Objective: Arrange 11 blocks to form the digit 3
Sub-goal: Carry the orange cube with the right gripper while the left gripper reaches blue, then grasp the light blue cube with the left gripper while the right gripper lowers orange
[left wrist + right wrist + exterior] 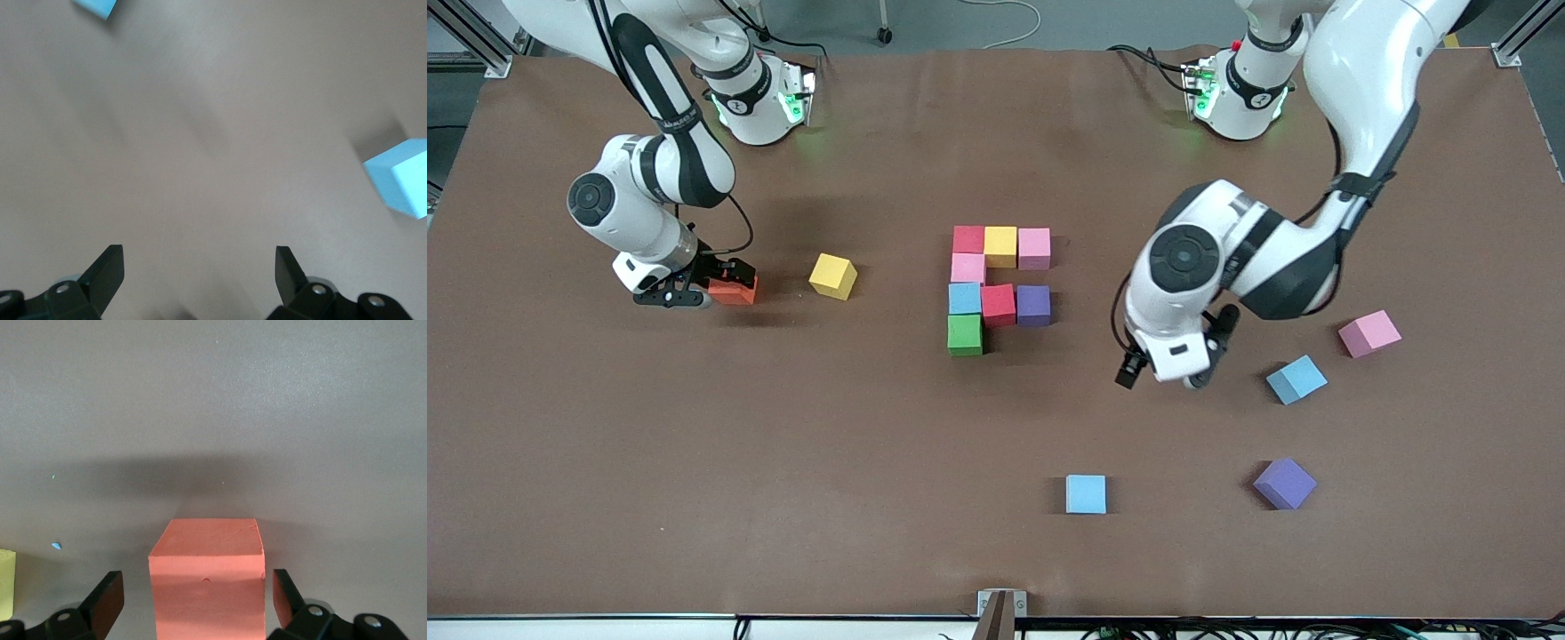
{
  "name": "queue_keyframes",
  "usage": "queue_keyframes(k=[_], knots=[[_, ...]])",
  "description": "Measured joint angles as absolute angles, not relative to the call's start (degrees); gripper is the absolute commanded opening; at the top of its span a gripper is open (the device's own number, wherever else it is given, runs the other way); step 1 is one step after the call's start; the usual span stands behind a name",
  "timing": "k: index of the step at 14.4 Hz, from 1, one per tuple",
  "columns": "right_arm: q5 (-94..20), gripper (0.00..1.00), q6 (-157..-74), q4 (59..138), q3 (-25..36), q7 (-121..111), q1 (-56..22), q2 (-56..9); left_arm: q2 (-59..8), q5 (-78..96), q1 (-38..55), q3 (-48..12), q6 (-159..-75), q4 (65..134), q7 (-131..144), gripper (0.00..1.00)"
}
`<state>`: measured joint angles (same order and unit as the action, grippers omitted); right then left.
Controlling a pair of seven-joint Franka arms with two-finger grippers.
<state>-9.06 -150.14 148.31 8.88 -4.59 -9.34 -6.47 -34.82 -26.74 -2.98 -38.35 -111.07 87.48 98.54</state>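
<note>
Right end effector (193, 603): fingers spread around the orange block (208, 577), not yet clamped, on the brown desk (694, 462). Left end effector (199, 277): open, empty, above bare desk. Eight-block cluster (998, 289) at desk centre; yellow block (833, 276) at its 9 o'clock.

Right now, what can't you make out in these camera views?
- Front view: the right end effector covers part of the orange block.
- Right wrist view: the orange block's lower part runs off the edge, so finger contact is unclear.
- Left wrist view: two light blue blocks are edge-cropped.
</note>
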Motion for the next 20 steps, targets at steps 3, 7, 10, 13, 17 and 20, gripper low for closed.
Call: queue_keyframes(k=[3,7,10,13,17,20], knots=[[-9.1,0.38,-150.1,148.3,8.9,-4.6,-9.3,-6.4,-35.9,-27.9,-2.9,-34.8,-111.1,85.2,87.8,1.0],[-9.1,0.0,-149.7,148.2,9.0,-4.6,-9.3,-6.1,-39.8,-27.9,-3.0,-30.8,-117.6,81.3,75.1,1.0],[-9.1,0.0,-147.5,146.9,8.7,-4.6,-9.5,-6.1,-44.2,-27.1,-2.7,-30.5,-125.8,78.8,76.4,1.0],[-9.1,0.0,-139.4,139.9,8.3,-4.6,-11.4,-6.0,-48.9,-25.1,-2.4,-30.5,-134.7,76.8,84.4,1.0],[-9.2,0.0,-134.4,130.1,7.9,-3.3,-18.3,-6.9,-55.4,-18.7,-0.9,-30.5,-149.1,75.6,92.9,1.0],[-9.2,0.0,-129.9,120.9,7.7,-2.0,-25.1,-11.8,-59.0,-13.2,0.3,-30.5,-152.5,72.8,97.2,1.0]])
